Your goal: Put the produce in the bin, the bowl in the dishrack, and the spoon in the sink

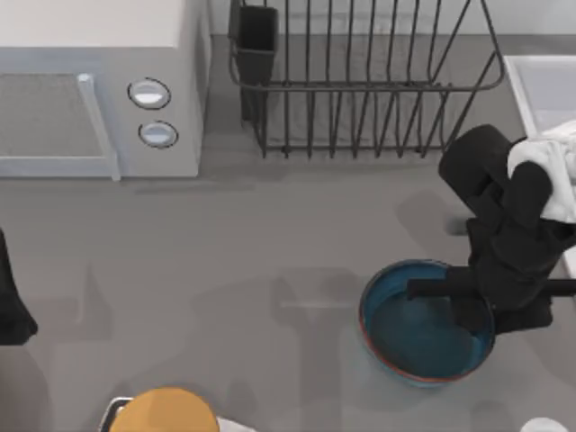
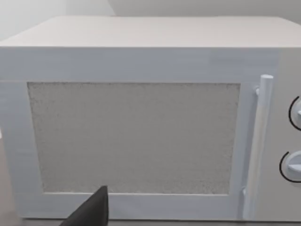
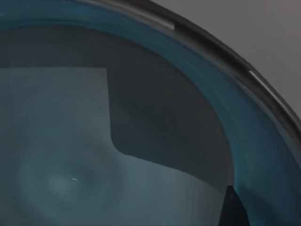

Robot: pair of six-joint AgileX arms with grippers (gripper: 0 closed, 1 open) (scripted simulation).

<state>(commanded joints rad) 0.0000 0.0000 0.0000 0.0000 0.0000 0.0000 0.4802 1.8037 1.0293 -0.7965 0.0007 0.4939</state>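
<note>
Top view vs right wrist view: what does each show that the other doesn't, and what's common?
Top view alone: the dishrack with its utensil cup, the microwave, a corner of the sink, an orange object at the near edge, and the right gripper over the bowl's right side. Right wrist view alone: the inner glaze close up, crossed by a shadow. Shared: the bowl, its rim, and grey table.
</note>
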